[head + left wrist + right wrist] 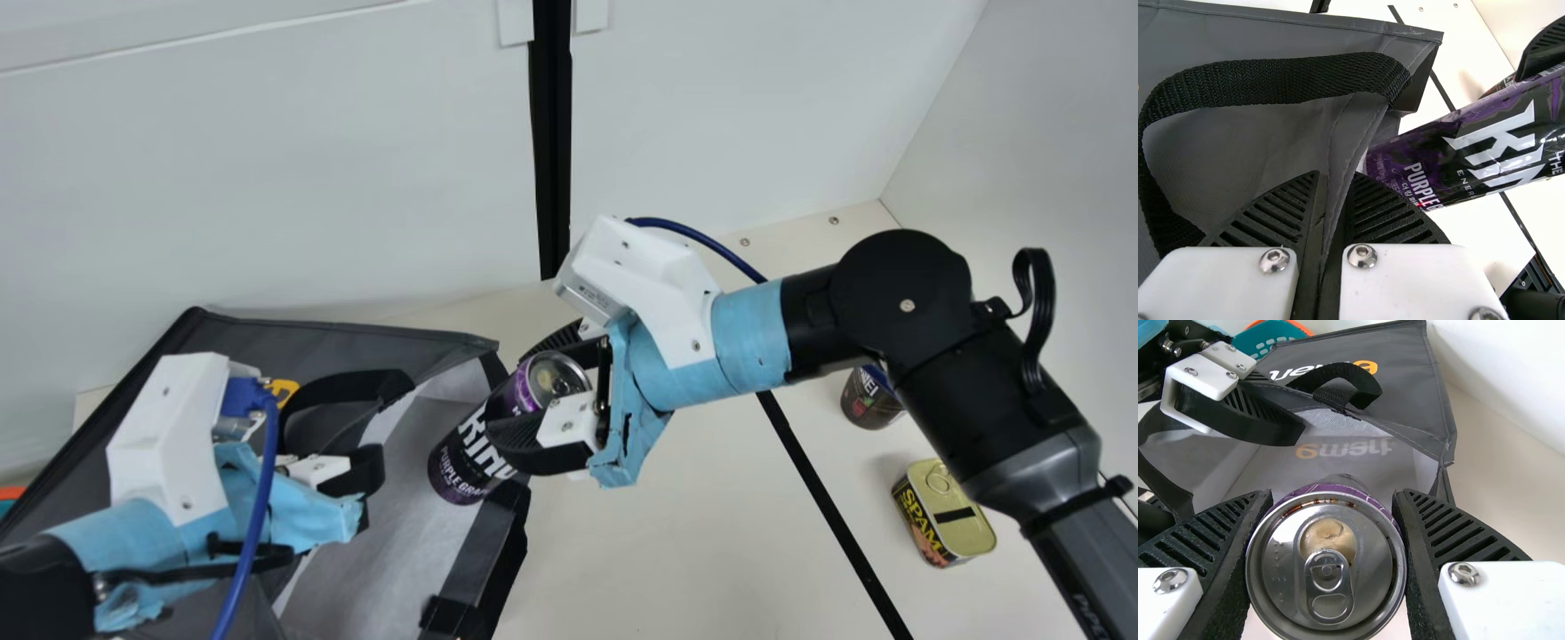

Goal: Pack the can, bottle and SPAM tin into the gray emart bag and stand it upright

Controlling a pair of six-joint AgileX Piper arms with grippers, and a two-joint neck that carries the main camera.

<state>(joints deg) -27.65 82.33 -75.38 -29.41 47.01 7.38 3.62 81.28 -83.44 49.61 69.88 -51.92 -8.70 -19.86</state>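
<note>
The big gray woven-fabric tote w/ pale, smooth lining (418, 347) gapes toward the can. The black ribbed L gripper (1335, 175) pinches a fold of its edge; the R gripper (1333, 495), same ribbed type, has its fingers clamped on either side of the purple-and-black metal drink can (471, 453). Key relation: can's long axis is slanted, lid end up at the R gripper, base down twd the tote's mouth, near the rim; R arm carries it, L holds the fabric just beside. Next move prob. needs it slid in base-first along that axis; rim could snag. Dark rounded bottle w/ blue top (869, 400) is partly behind the R arm; squarish gold-lidded SPAM tin (956, 520) sits nearby on table. Smallest: can's shiny looped pull tab (1328, 587).
</note>
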